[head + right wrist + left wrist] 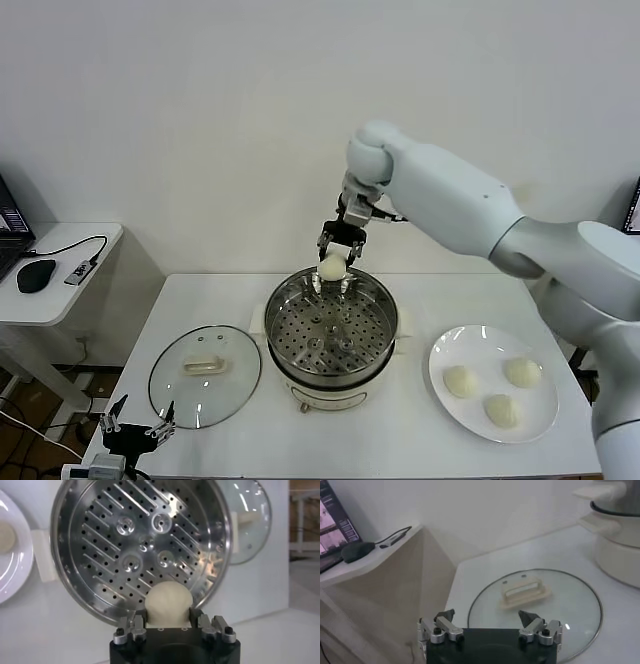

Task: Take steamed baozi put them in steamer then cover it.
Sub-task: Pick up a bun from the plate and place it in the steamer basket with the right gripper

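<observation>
No readable text, labels, brands or numbers are showing anywhere. The laptop screen (332, 522) on the side desk off the worktop's left edge is displaying content, but it's too small to make out.

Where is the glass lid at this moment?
In the head view, the glass lid lies flat on the table, left of the steamer.
</observation>
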Robot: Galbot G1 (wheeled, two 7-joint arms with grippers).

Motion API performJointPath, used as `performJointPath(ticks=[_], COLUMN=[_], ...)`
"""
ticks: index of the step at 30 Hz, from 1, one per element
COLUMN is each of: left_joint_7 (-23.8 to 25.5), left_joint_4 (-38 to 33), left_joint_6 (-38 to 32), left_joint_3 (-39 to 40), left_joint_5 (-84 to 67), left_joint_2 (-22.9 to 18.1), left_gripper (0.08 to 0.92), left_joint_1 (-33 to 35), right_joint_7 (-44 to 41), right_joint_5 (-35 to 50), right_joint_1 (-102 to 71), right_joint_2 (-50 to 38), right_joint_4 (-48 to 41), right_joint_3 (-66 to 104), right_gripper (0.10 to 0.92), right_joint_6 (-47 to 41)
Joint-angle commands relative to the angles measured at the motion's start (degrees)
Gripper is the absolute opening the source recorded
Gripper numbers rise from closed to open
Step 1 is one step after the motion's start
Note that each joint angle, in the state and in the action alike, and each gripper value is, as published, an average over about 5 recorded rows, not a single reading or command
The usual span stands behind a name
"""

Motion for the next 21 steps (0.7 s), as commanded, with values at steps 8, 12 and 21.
performJointPath(ticks=[8, 12, 21], left_joint_7=[0.0, 0.0, 0.1], left_joint_4=[0.7, 1.0, 1.1], left_joint_6=[1.6, 1.6, 1.7], left_joint_3=[-0.1, 0.0, 0.4], left_joint_5=[0.1, 0.1, 0.1], left_joint_2=[-0.2, -0.2, -0.3], left_gripper=[0.823, 0.823, 0.823], left_joint_1=[-0.6, -0.7, -1.0], right_joint_7=[0.7, 0.7, 1.6], right_joint_5=[-5.8, -6.1, -6.6], right_joint_1=[-5.6, -6.5, -7.4], right_joint_2=[2.7, 2.3, 2.4], right_joint_4=[-2.8, -2.8, -3.3], right_joint_3=[0.0, 0.4, 0.8], right_gripper=[0.526, 0.526, 0.526], right_joint_6=[2.8, 2.8, 2.7])
